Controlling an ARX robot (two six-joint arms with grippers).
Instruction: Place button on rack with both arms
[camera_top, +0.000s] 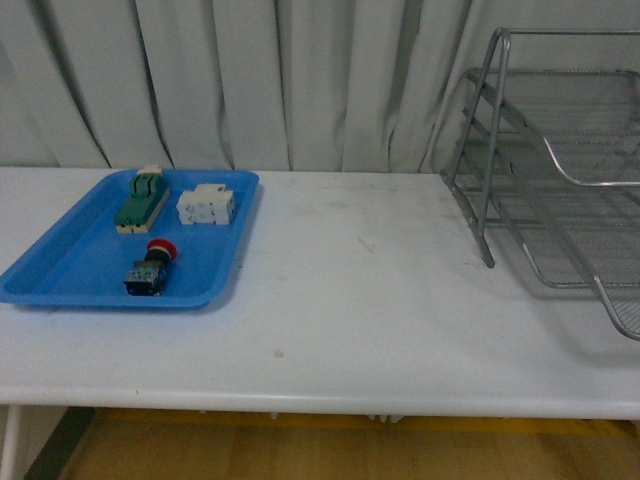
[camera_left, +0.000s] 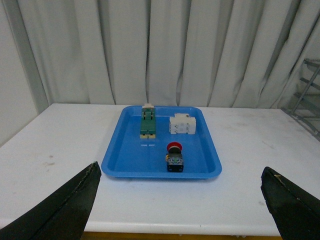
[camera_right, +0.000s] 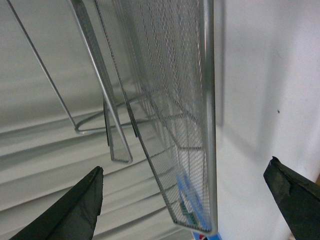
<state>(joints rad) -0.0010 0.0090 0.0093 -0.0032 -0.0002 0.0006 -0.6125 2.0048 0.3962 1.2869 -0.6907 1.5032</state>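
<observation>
Two black grippers stand wide open, and neither has hold of anything. The left gripper (camera_left: 179, 207) shows its fingertips (camera_left: 65, 210) far apart in its wrist view, with only the white table (camera_top: 380, 300) and the tray beyond between them. The right gripper (camera_right: 185, 202) is spread as widely, its fingertips (camera_right: 75, 212) apart from the rack (camera_right: 207, 100), whose mesh fills its wrist view.

On the left side of the table lies one blue tray (camera_top: 70, 262) holding three parts. Nearest is the single button (camera_top: 152, 268), lying on its side in the near part of the tray, its dark body toward the robot and its red cap pointing away. Behind it, at the far end of the tray, sit one green-and-cream switch block (camera_top: 140, 200) and, just beside it on the right, one white blocky component (camera_top: 206, 205); the two are apart from the button.

One silver wire rack of three tiers stands on the right side of the table, well apart from the tray. A pale pleated curtain (camera_top: 300, 80) closes the scene behind.
</observation>
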